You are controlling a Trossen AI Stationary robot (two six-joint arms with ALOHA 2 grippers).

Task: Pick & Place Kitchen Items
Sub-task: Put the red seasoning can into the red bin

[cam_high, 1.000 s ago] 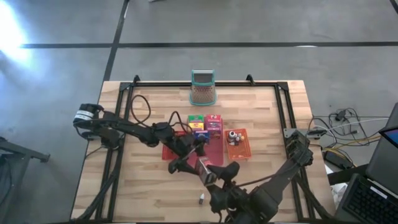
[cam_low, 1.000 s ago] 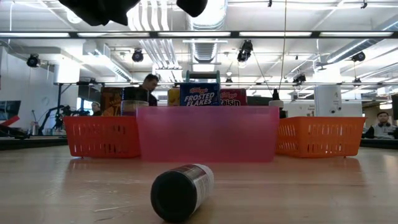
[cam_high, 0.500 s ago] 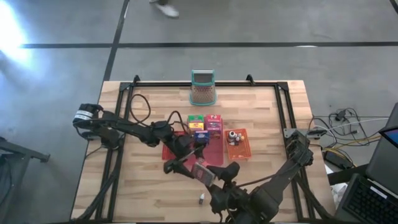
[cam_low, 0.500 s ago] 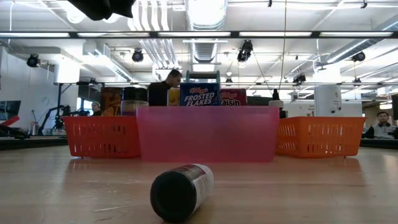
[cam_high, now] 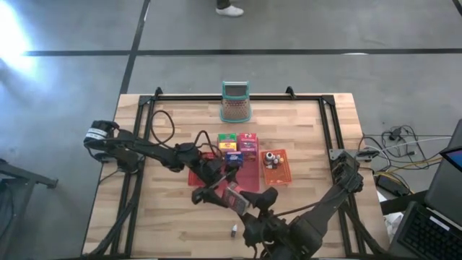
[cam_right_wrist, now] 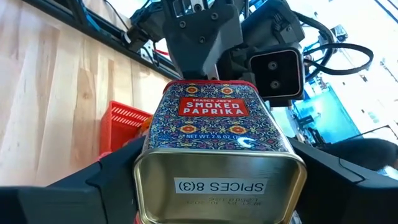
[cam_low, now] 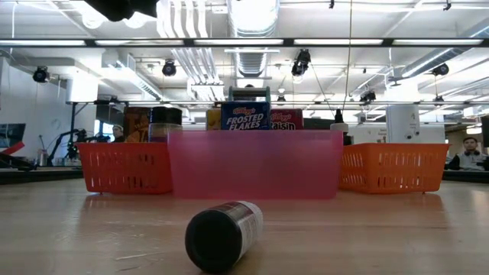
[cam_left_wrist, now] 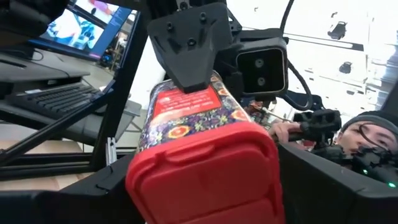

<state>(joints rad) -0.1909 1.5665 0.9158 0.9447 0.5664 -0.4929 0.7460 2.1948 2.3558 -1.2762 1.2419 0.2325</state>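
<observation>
A smoked paprika tin [cam_high: 232, 196] with a red lid hangs in the air between both grippers, over the table's middle near the red tray [cam_high: 206, 175]. My left gripper [cam_high: 216, 193] is at the tin's lid end [cam_left_wrist: 199, 180]. My right gripper [cam_high: 249, 202] is at its bare metal bottom end [cam_right_wrist: 217, 183]. Small boxes [cam_high: 238, 144] stand at the red tray's far end, and tiny bottles [cam_high: 271, 157] stand in the orange tray [cam_high: 278, 173]. A dark-capped bottle [cam_low: 221, 235] lies on its side on the table near the front edge. My left gripper has the tin's lid end between its two fingers, one against each narrow side [cam_left_wrist: 138, 180]. The fingers lie along the tin. The tin is lifted clear of the table. My right gripper has the tin's bottom end between its two fingers, one against each narrow side [cam_right_wrist: 144, 177]. The fingers lie along the tin, with the labelled broad face [cam_right_wrist: 211, 109] turned toward the wrist camera. The tin hangs clear of the table.
A teal-rimmed mesh holder [cam_high: 235, 103] stands at the far edge. The low view shows a pink tray [cam_low: 256, 164] between two orange baskets [cam_low: 126, 166], with cereal boxes [cam_low: 246, 116] behind. Bare wood lies left and right of the trays. A person's foot [cam_high: 229, 10] shows beyond the table.
My left gripper and the tin have shifted slightly, and the tin has turned; my right gripper has stayed put. A person beyond the table's far edge has walked toward the right.
</observation>
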